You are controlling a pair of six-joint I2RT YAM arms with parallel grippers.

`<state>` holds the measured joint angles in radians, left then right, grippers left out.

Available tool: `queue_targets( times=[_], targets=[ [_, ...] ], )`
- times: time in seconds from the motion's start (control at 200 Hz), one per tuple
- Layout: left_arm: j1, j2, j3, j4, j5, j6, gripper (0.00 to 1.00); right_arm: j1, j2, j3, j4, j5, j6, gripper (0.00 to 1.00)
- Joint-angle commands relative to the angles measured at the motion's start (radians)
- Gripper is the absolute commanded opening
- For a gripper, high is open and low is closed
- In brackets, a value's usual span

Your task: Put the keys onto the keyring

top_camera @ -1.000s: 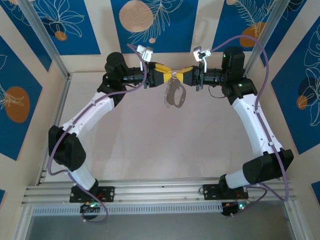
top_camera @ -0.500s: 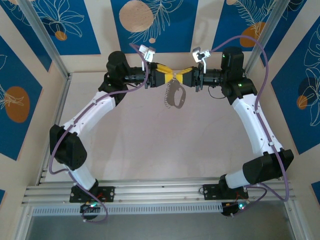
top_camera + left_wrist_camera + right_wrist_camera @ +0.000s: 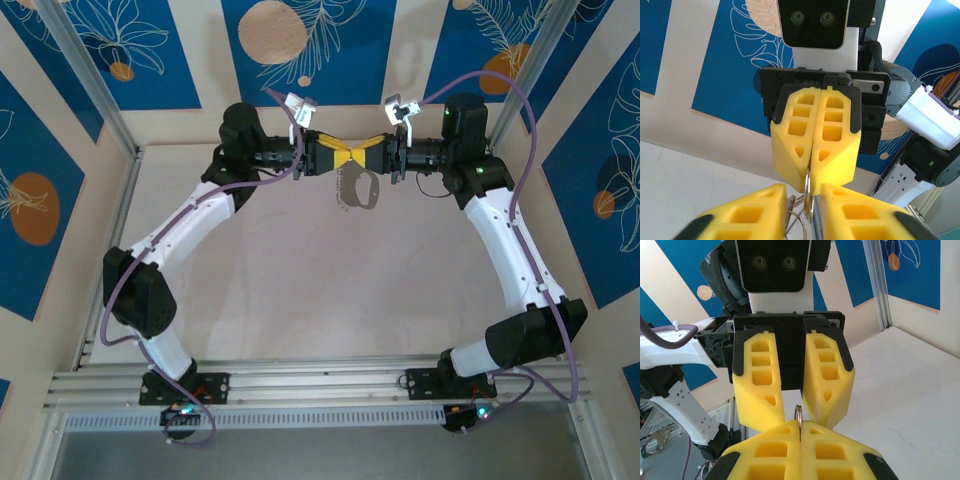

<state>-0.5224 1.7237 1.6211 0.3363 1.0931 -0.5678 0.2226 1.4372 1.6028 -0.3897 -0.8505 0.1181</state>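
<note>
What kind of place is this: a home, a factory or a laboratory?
Probably a laboratory test cell: two robot arms bolted to an aluminium rail, a pale table, and printed blue panels enclosing it.

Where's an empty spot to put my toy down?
The bare table between the left arm and right arm, ahead of the base rail. It's crowded at the far edge, where the left gripper and right gripper meet at the hanging keyring.
</note>
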Motion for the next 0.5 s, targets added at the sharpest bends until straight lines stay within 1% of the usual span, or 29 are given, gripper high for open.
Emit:
queue_targets(
  times=[0.0,0.075,0.16,0.185,0.23,0.255,0.4,0.495],
  targets=[
    [-0.012,0.005,0.035,0.001,0.026,0.029,0.15,0.009,-0.015,0.019,0.012,-0.026,-0.006,0.0],
    [-0.014,0.008,0.033,0.012,0.021,0.024,0.1,0.011,-0.017,0.019,0.012,-0.028,-0.004,0.0],
    [-0.014,0.008,0.033,0.03,0.016,0.014,0.1,0.013,-0.018,0.018,0.012,-0.026,-0.005,0.0],
    [-0.014,0.008,0.034,0.034,0.016,0.012,0.15,0.013,-0.018,0.018,0.011,-0.027,-0.006,0.0],
    [-0.014,0.006,0.032,0.039,0.011,0.01,0.36,0.014,-0.017,0.018,0.01,-0.03,-0.007,0.0],
    [-0.014,0.004,0.03,0.039,0.003,0.012,0.41,0.016,-0.018,0.019,0.008,-0.028,-0.008,0.0],
    [-0.014,-0.003,0.027,0.026,-0.011,0.03,0.42,0.016,-0.018,0.019,0.001,-0.02,-0.015,0.0],
    [-0.013,-0.006,0.025,0.017,-0.013,0.04,0.4,0.016,-0.018,0.019,-0.003,-0.018,-0.018,0.0]
  ],
)
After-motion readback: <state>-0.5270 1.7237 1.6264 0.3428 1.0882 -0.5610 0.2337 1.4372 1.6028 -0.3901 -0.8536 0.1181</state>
